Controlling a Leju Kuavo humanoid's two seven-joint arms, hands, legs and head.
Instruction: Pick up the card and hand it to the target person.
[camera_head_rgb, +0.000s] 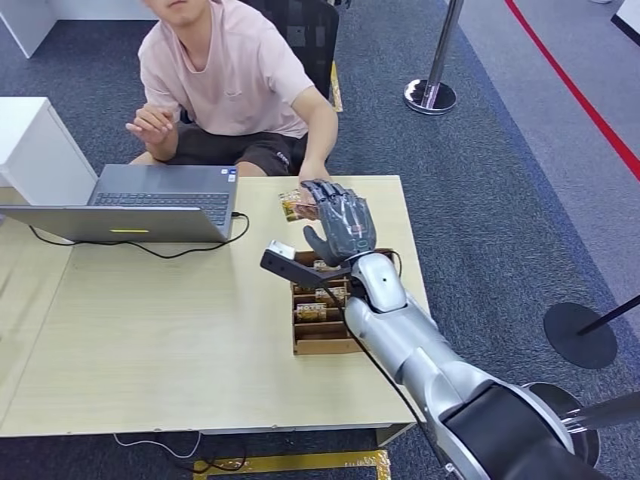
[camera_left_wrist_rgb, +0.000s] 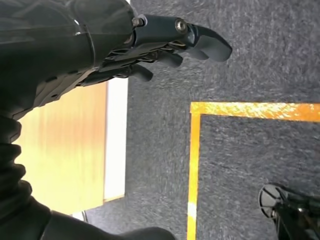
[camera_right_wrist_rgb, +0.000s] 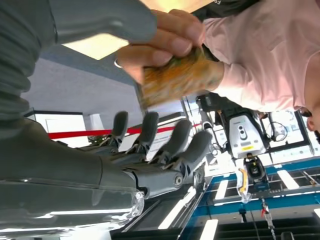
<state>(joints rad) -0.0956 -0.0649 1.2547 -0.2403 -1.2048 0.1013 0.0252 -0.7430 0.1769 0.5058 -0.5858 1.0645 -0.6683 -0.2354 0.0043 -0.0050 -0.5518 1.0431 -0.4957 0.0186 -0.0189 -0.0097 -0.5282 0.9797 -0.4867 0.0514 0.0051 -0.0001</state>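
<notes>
A yellow-brown patterned card (camera_head_rgb: 290, 206) is at the table's far edge, pinched in the fingers of the seated person (camera_head_rgb: 226, 70) in a pink shirt. My right hand (camera_head_rgb: 343, 225) is raised just right of the card, fingers spread and palm toward the person. In the right wrist view the person's fingers (camera_right_wrist_rgb: 166, 40) grip the card (camera_right_wrist_rgb: 177, 80), which sits between my thumb and my spread fingers (camera_right_wrist_rgb: 158, 140); none of them closes on it. My left hand (camera_left_wrist_rgb: 151, 45) hangs beside the table over the carpet, fingers loosely extended and holding nothing.
A wooden box (camera_head_rgb: 321, 318) with several more cards lies under my right forearm on the table (camera_head_rgb: 189, 330). An open laptop (camera_head_rgb: 151, 200) with a black cable sits at the far left. A stanchion base (camera_head_rgb: 430, 95) and a white cabinet (camera_head_rgb: 38, 150) stand on the carpet.
</notes>
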